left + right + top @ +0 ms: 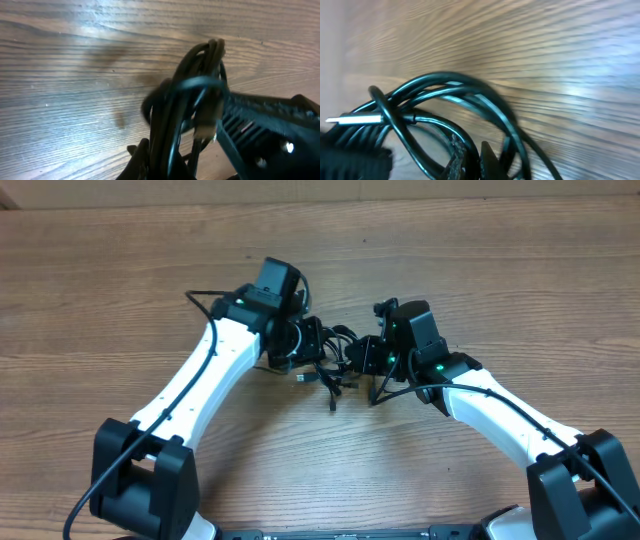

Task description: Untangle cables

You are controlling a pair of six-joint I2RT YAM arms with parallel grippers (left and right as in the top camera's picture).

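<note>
Both my jaws are clamped on the cables [333, 370] over the bench [480, 270], yet they form one knotted bundle, so I judge nearly all untangling is left.

- cables [330, 362]: one tangle held up above the table [500, 260], about mid-table.
- left gripper [303, 343]: touching the tangle's left side, clamped on strands.
- right gripper [366, 356]: touching the tangle's right side, clamped on strands; tangle sits between the two.
- left arm [200, 380]: runs from the tangle's left back to the near-left edge.
- right arm [500, 415]: runs from the tangle's right back to the near-right edge.
- loose ends [333, 392]: hang from the tangle's near side above the table.
- plug [355, 119]: juts out beside the loops in the right wrist view.
</note>
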